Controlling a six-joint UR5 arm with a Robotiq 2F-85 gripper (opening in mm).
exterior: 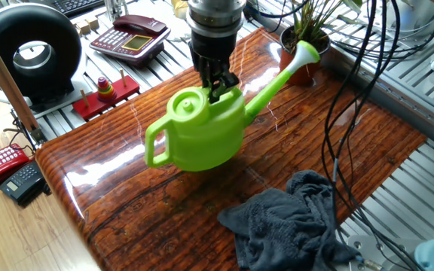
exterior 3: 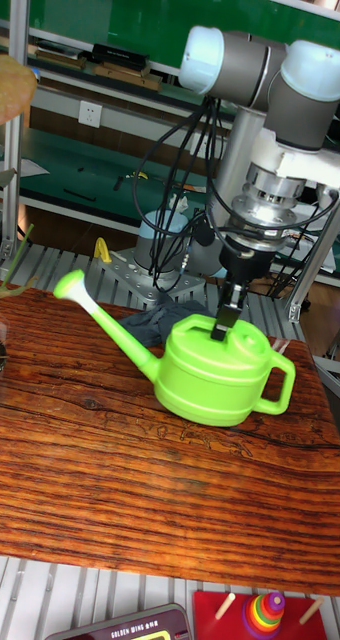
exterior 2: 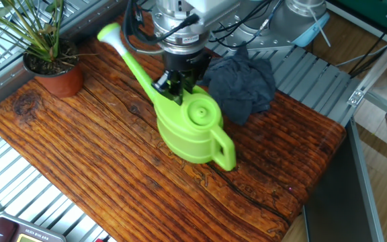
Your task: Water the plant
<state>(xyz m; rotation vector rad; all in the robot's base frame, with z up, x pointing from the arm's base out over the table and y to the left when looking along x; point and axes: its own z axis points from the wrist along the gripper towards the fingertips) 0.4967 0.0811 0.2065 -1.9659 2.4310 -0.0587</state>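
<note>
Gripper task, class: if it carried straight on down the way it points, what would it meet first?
The gripper points down and is already clamped on the green watering can, at its top rim. Going on, it would press into the can's body, with the wooden table beneath.

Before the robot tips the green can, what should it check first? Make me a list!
1. Hold on the watering can: ok. The end effector is shut on the can's top edge.
2. Can off the table: ok, it hangs in the air in the tall fixed view.
3. Spout aimed at the plant: ok, its tip points that way.
4. Spout tip over the pot: not ok, the other fixed view shows it short of the pot.
5. Grey cloth out of the way: ok, it lies behind the can, away from the plant.
6. Water inside the can: cannot tell.
</note>
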